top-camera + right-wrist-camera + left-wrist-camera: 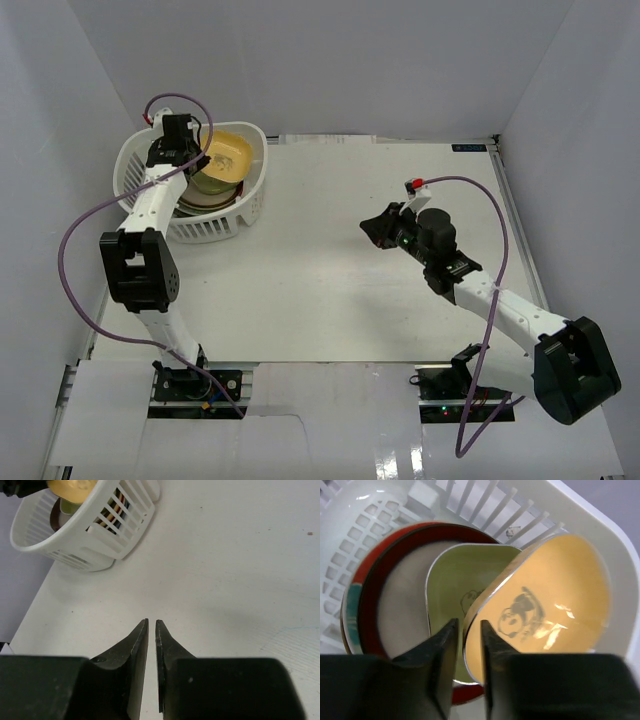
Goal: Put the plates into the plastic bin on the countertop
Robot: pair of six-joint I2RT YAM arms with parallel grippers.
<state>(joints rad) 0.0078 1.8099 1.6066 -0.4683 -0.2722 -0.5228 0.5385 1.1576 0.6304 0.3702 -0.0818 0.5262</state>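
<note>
Left fingers [437,652] open around the small yellow plate [555,595], tilted over the green plate [455,580] in the plastic bin [600,525], where an askew release could slide and chip it; right fingers [135,650] hover closed, empty.

**Top view:** you are looking down from above and behind the arm bases, taking in the whole desk [340,280], with the plastic bin [215,228] sitting at far left.

**Left wrist view:** you are peering past the left fingers [440,665] straight into the bin at very close range, with the yellow plate [555,595] filling much of the frame.

**Right wrist view:** you are looking low across the desk past the right fingers [135,680] toward the same bin, well away.

All three views are sharing the bin.
</note>
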